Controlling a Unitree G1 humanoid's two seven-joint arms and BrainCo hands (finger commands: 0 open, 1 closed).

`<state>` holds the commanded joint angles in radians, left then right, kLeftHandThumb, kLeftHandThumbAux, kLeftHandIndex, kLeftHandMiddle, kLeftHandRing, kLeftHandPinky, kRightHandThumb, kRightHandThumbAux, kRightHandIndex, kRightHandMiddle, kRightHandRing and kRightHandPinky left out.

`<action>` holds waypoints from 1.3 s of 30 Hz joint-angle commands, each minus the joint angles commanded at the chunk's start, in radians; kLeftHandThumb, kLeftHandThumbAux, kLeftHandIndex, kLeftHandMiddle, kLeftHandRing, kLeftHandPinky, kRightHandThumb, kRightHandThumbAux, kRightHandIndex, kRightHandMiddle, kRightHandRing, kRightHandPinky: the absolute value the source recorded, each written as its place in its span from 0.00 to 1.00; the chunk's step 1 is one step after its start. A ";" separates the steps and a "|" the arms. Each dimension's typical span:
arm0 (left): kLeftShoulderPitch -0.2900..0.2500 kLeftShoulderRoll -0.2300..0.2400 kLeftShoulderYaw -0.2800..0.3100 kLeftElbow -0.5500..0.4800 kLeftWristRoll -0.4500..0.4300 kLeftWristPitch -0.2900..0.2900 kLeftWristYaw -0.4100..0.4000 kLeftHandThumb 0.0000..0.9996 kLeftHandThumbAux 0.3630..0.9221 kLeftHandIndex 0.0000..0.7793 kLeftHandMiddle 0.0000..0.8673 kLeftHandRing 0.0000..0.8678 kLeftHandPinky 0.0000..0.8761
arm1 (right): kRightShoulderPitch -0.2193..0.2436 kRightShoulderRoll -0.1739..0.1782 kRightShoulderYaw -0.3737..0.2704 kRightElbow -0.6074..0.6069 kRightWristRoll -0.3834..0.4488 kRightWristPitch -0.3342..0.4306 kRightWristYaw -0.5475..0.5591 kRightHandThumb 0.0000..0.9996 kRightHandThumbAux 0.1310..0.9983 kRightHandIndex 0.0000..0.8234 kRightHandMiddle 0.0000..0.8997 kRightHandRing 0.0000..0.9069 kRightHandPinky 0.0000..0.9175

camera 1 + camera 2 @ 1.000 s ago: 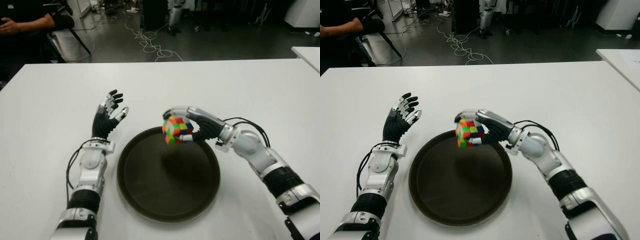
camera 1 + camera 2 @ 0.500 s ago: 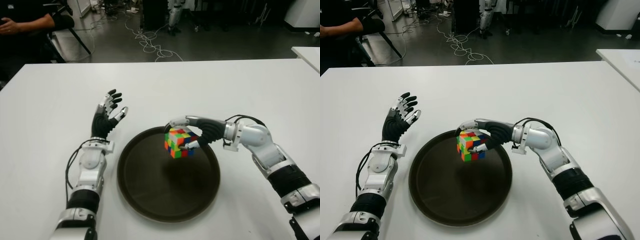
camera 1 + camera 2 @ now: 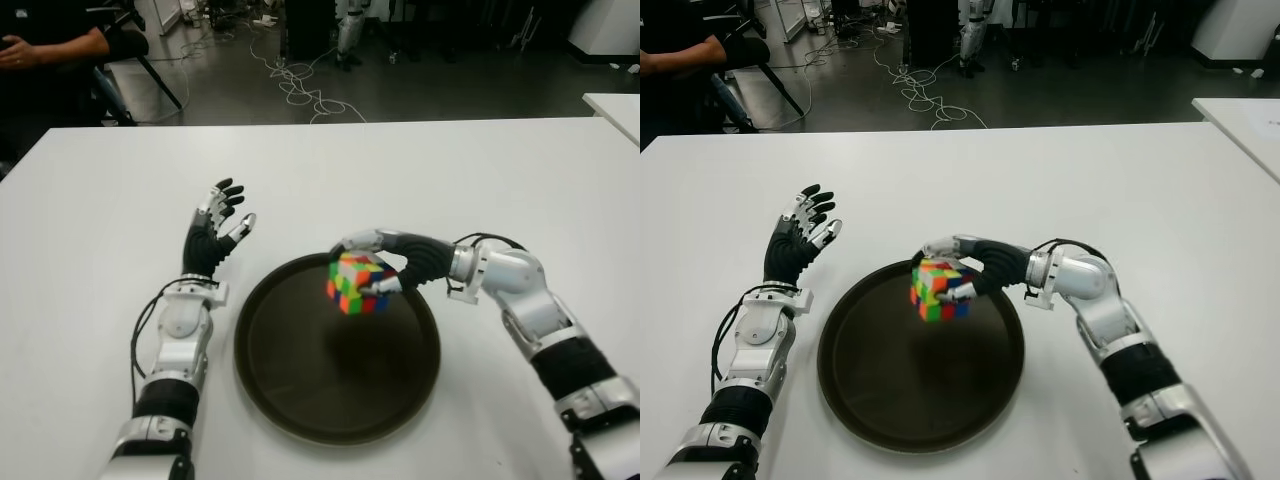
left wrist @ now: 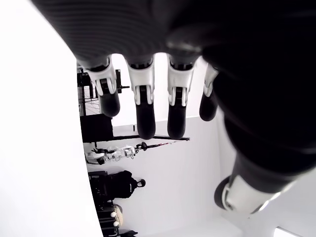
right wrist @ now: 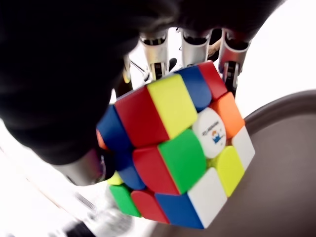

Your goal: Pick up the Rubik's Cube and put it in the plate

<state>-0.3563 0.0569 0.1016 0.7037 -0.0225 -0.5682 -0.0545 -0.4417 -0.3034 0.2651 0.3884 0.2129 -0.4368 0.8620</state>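
Note:
The Rubik's Cube (image 3: 357,283), a scrambled cube of bright colours, hangs tilted just above the far part of the round dark brown plate (image 3: 300,390). My right hand (image 3: 378,268) is shut on it, fingers over its top and thumb at its near side. In the right wrist view the cube (image 5: 173,148) fills the frame with my fingers (image 5: 192,47) behind it and the plate (image 5: 281,163) underneath. My left hand (image 3: 215,230) shows left of the plate on the white table (image 3: 90,220), its fingers spread and holding nothing.
A person sits at the far left beyond the table (image 3: 50,45). Cables lie on the dark floor (image 3: 300,80) behind the far edge. Another white table's corner (image 3: 615,105) shows at the right.
My right hand has risen a little and turned, still holding the cube near the plate's far part. The left hand has not moved.

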 joint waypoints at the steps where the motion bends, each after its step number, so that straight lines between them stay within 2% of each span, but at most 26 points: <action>1: 0.000 0.000 0.000 0.000 0.000 0.000 0.000 0.04 0.65 0.18 0.24 0.18 0.11 | 0.000 0.004 -0.004 0.001 0.003 0.000 0.005 0.68 0.69 0.51 0.49 0.45 0.45; 2: 0.000 0.000 0.001 0.002 -0.001 -0.002 0.000 0.04 0.65 0.18 0.24 0.18 0.11 | 0.000 0.011 -0.011 0.008 0.014 0.000 0.014 0.68 0.69 0.51 0.48 0.44 0.44; 3: 0.000 0.000 0.001 0.003 -0.002 -0.003 -0.001 0.04 0.65 0.18 0.24 0.18 0.11 | 0.000 0.018 -0.017 0.014 0.021 0.000 0.021 0.53 0.68 0.41 0.41 0.37 0.38; 4: -0.002 0.000 0.001 0.005 -0.002 -0.004 -0.001 0.05 0.64 0.18 0.24 0.18 0.11 | -0.001 0.023 -0.023 0.020 0.026 -0.001 0.028 0.43 0.68 0.34 0.36 0.32 0.33; 6: -0.003 -0.001 0.001 0.007 -0.001 -0.006 0.001 0.05 0.64 0.18 0.24 0.18 0.11 | -0.004 0.030 -0.029 0.030 0.035 0.013 0.047 0.33 0.68 0.28 0.31 0.27 0.28; 7: -0.003 -0.001 0.001 0.007 0.000 -0.006 0.002 0.05 0.64 0.18 0.24 0.18 0.11 | -0.004 0.033 -0.031 0.033 0.037 0.020 0.055 0.27 0.65 0.22 0.25 0.22 0.21; 9: -0.004 -0.001 0.000 0.007 0.005 -0.009 0.007 0.05 0.64 0.18 0.24 0.19 0.12 | -0.005 0.038 -0.034 0.037 0.043 0.038 0.070 0.18 0.61 0.13 0.17 0.15 0.13; 15: -0.007 -0.001 -0.001 0.014 0.011 -0.017 0.015 0.05 0.65 0.18 0.24 0.18 0.11 | -0.008 0.046 -0.044 0.040 0.035 0.065 0.096 0.03 0.56 0.02 0.04 0.03 0.02; 25: -0.013 0.001 0.004 0.035 -0.004 -0.032 0.000 0.05 0.65 0.18 0.23 0.18 0.10 | -0.014 0.050 -0.048 0.080 -0.045 0.026 0.049 0.00 0.49 0.00 0.00 0.00 0.00; 39: -0.015 0.001 0.003 0.038 -0.004 -0.030 -0.006 0.05 0.66 0.19 0.24 0.18 0.11 | -0.047 0.066 -0.055 0.175 -0.088 -0.001 0.030 0.00 0.43 0.00 0.00 0.00 0.00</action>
<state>-0.3716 0.0584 0.1047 0.7413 -0.0265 -0.5982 -0.0602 -0.4891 -0.2370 0.2099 0.5633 0.1252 -0.4383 0.8925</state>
